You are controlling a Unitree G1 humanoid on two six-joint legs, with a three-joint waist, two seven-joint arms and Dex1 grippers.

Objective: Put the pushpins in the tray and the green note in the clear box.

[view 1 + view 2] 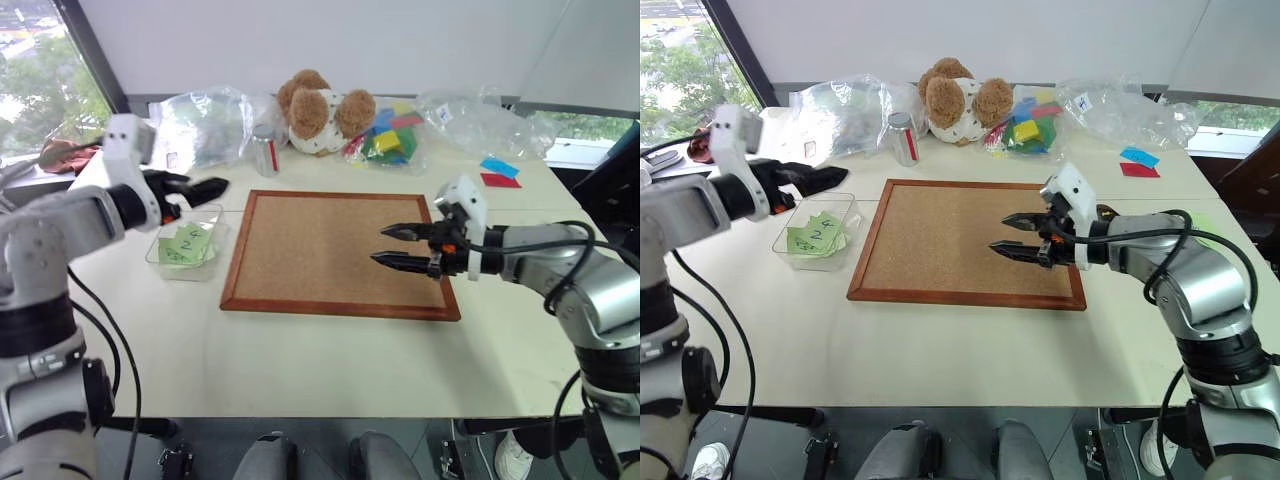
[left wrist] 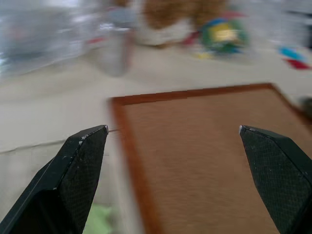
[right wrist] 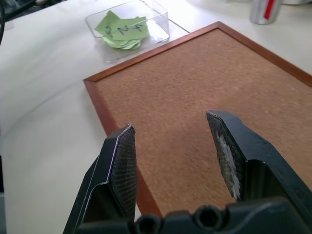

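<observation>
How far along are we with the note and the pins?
The green note already lies in the clear box. Both claws, left and right, are open and hold nothing. I can't make out any pins or a tray, so I cannot confirm that part.

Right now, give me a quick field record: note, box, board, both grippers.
green note: lying inside the clear box, marks facing up
clear box: on the table, left of the corkboard
corkboard: bare, no pins seen on it
left gripper: open, empty, above the box
right gripper: open, empty, over the corkboard's right part
</observation>
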